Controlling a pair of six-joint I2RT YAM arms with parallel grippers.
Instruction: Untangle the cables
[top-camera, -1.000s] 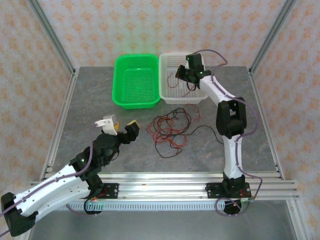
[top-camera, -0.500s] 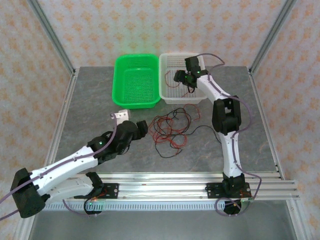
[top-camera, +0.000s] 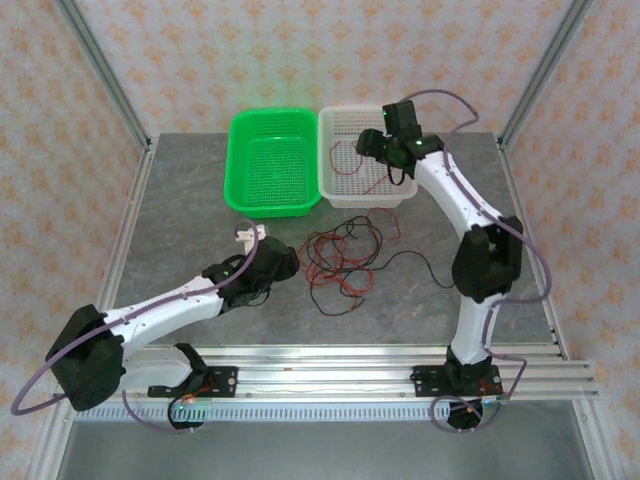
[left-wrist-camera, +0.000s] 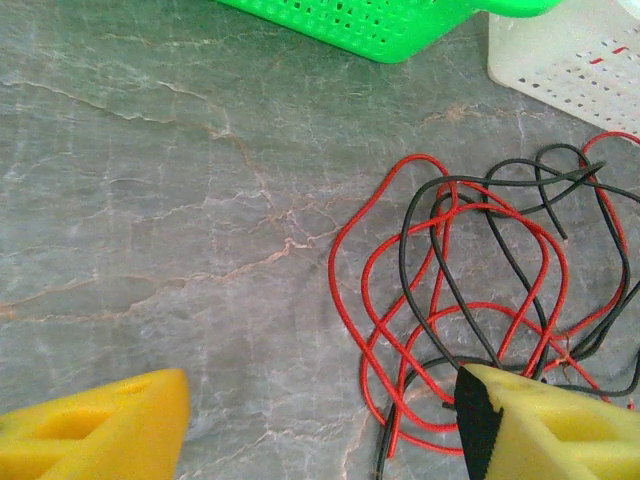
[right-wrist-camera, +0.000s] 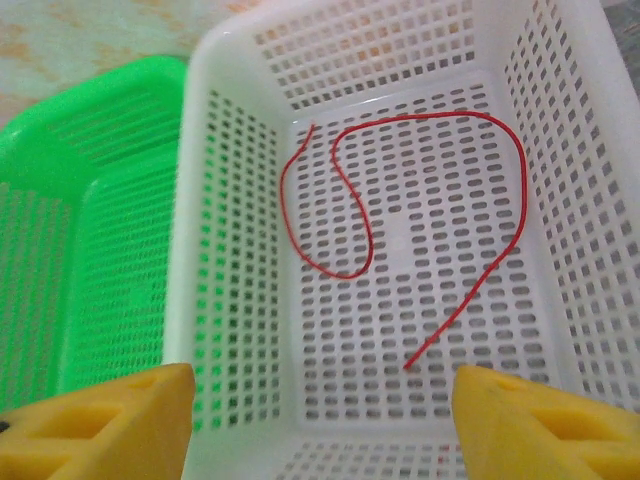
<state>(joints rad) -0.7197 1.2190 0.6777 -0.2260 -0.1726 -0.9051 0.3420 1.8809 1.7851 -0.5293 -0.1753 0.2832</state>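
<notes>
Heaped in one loose knot on the table (top-camera: 180, 200): cables (top-camera: 340, 262), red and black loops crossing many times, just in front of the white basket (top-camera: 365, 200). Apart from that heap, lying loose on the basket floor: one red wire (right-wrist-camera: 520, 205), curled, touching no other strand. Next to the white basket, on its left: green basket (top-camera: 270, 113).

Hovering low at the knot's left edge: left gripper (left-wrist-camera: 322, 400), jaws spread wide, nothing between them. One finger overlapping the outer loops in the wrist view, contact impossible to tell. Poised above the white basket: right gripper (right-wrist-camera: 322, 385), likewise spread wide and holding nothing, with the red wire directly below.

Judged as sorting under way: one strand separated and binned, most left in the knot. Likely in hand now: reaching for the next strand with the left arm. Calls for picking a single strand, best an outer loop or a free end such as the black tail at the knot's right. Then closing on that alone and drawing it out slowly, so that crossings slip rather than tighten. Risk of pinching two strands together, or of dragging the whole heap along.
</notes>
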